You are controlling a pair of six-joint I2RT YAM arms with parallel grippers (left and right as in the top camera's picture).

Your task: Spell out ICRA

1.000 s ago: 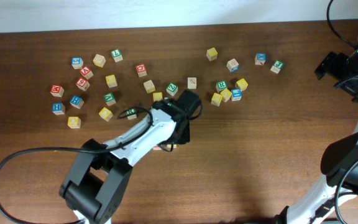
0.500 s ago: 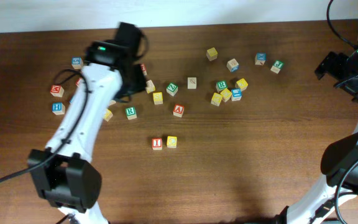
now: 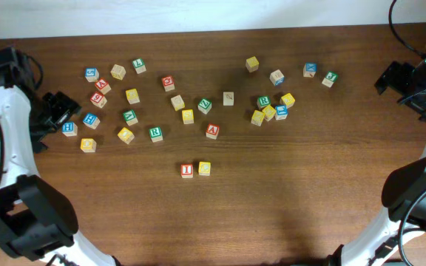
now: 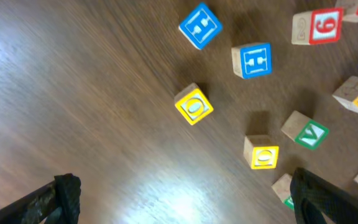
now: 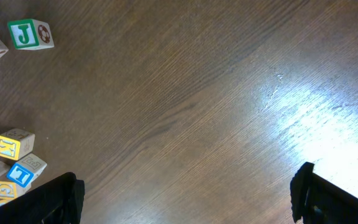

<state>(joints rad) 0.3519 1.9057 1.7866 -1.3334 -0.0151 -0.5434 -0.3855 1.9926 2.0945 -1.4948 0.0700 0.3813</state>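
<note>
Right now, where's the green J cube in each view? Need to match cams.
Overhead: green J cube at upper right, the rightmost cube.
Right wrist: top left corner.
Left wrist: not in it.
Shared landmark (overhead, right wrist): the yellow cube, the cluster cube nearest the J.

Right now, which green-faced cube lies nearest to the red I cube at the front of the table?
The green cube behind and left of the red I cube, level with the red A cube. Every other green cube sits farther back.
</note>
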